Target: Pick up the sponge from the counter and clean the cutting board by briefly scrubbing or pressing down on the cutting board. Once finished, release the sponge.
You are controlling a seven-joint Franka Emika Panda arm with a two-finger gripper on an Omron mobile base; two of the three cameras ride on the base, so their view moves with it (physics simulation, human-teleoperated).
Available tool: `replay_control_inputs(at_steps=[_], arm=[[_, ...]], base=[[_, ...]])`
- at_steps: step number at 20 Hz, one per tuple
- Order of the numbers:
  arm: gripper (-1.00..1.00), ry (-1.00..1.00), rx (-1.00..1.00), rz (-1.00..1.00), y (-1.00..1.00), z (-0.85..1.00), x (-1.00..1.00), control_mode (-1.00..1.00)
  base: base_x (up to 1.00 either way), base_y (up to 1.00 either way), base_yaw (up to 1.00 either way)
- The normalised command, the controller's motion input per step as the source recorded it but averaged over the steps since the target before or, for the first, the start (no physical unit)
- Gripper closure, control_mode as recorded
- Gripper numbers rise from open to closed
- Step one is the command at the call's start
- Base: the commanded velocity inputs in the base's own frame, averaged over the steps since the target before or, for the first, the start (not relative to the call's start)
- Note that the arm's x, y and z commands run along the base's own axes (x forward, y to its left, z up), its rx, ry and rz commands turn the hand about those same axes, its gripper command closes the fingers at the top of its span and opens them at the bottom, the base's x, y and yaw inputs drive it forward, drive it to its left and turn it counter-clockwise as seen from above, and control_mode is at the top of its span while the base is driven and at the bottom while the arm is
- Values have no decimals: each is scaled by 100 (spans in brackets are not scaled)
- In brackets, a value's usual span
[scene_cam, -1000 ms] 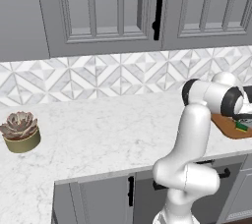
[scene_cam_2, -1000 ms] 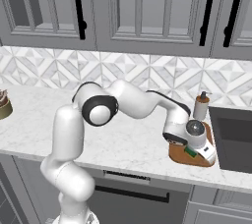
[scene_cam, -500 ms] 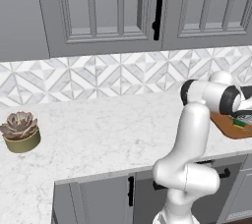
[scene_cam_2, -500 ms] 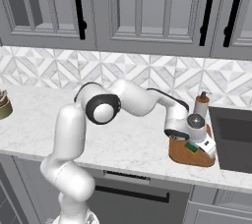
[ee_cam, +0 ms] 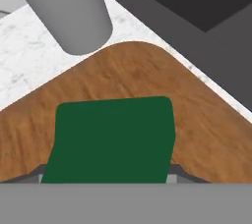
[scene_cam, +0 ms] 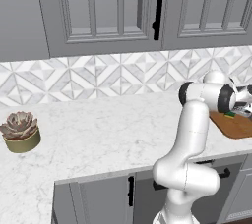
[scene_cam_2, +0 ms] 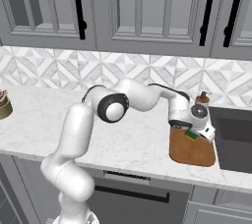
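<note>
**A:** So where's the sponge (ee_cam: 114, 138) at? I see a green slab right in front of the hand camera, sitting over the cutting board (ee_cam: 123, 78).

**B:** Yep, that's it. From the right base view the gripper (scene_cam_2: 193, 132) is low over the board's far end, close to the sink (scene_cam_2: 234, 137), and there's a bit of green poking out at the fingertips. Looks like the gripper is closed on the sponge, though the fingers themselves are mostly hidden behind it, so I'm only fairly sure.

**A:** Is it pressed on the wood or hovering?

**B:** Hard to call. It's right at the board, green face toward the camera. Makes sense to hold it flat like that, so the whole face meets the wood when it presses down.

**A:** And that grey cylinder up top in the hand view?

**B:** Probably the soap dispenser (scene_cam_2: 201, 99) standing on the surface (scene_cam_2: 44, 120) behind the board. Worth not bumping it while scrubbing.
</note>
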Motion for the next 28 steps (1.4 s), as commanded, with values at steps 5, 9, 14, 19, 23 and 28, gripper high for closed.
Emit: replay_control_inputs(at_steps=[5, 9, 14, 19, 23, 28], arm=[[100, 0, 0, 8, -18, -7, -18, -100], [100, 0, 0, 10, -16, -19, -77, -100], [100, 0, 0, 9, -8, -16, -90, -100], [100, 5, 0, 9, 0, -8, -81, -100], [100, 11, 0, 8, 0, -13, -45, -100], [100, 8, 0, 6, 1, -4, 1, -100]], base=[[0, 0, 0], [0, 0, 0], [0, 0, 0], [0, 0, 0], [0, 0, 0], [0, 0, 0]])
